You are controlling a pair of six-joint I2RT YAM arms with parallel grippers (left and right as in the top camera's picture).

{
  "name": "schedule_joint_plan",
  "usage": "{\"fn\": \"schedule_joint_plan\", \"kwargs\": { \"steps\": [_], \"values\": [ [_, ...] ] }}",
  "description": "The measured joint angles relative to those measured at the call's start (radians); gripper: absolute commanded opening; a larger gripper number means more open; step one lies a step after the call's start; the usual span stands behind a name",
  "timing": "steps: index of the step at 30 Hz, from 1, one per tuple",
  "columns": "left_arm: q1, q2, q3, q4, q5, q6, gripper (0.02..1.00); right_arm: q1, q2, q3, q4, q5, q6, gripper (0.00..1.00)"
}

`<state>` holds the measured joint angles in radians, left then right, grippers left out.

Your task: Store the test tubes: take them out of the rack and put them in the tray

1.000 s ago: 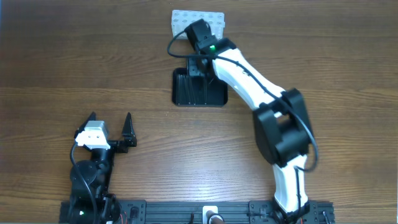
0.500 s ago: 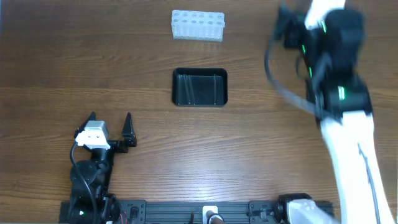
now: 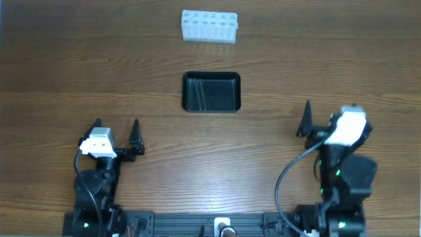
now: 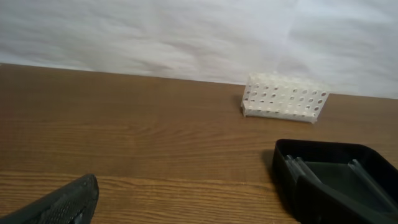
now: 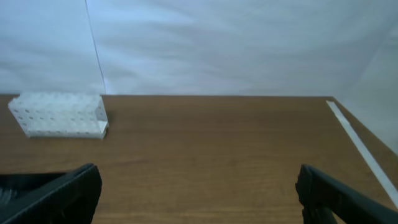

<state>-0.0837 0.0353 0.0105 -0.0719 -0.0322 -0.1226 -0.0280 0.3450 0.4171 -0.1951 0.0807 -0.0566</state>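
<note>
Apparently light, slick and brittle, the tubes (image 3: pixel 207 93) in the tray (image 3: pixel 212 74) want a gentle mid-length pinch; left hand (image 3: pixel 116 125) and right hand (image 3: pixel 327 117), well short of the tray, gape empty.

Overhead; low wrist views sharing rack (image 3: pixel 208 27)

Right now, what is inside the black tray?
Clear test tubes lie side by side on the floor of the black tray. Their number cannot be told. In the left wrist view, the gripper's right finger hides part of the floor.
</note>
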Motion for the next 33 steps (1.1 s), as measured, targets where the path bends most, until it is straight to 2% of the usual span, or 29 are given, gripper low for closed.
{"fn": "schedule_joint_plan", "kwargs": {
  "steps": [7, 10, 17, 33],
  "values": [
    [0.0, 0.0, 0.0, 0.0, 0.0, 0.0, 0.998, 0.074, -0.172, -0.276, 0.227, 0.001, 0.001, 0.993],
    [0.0, 0.0, 0.0, 0.0, 0.0, 0.0, 0.998, 0.114, -0.186, -0.376, 0.305, 0.025, 0.007, 0.993],
    [0.0, 0.0, 0.0, 0.0, 0.0, 0.0, 1.0, 0.147, -0.188, -0.407, 0.306, 0.103, 0.034, 0.991],
    [0.0, 0.0, 0.0, 0.0, 0.0, 0.0, 0.993, 0.147, -0.329, -0.407, 0.146, 0.117, 0.034, 0.993]
  ]
}}
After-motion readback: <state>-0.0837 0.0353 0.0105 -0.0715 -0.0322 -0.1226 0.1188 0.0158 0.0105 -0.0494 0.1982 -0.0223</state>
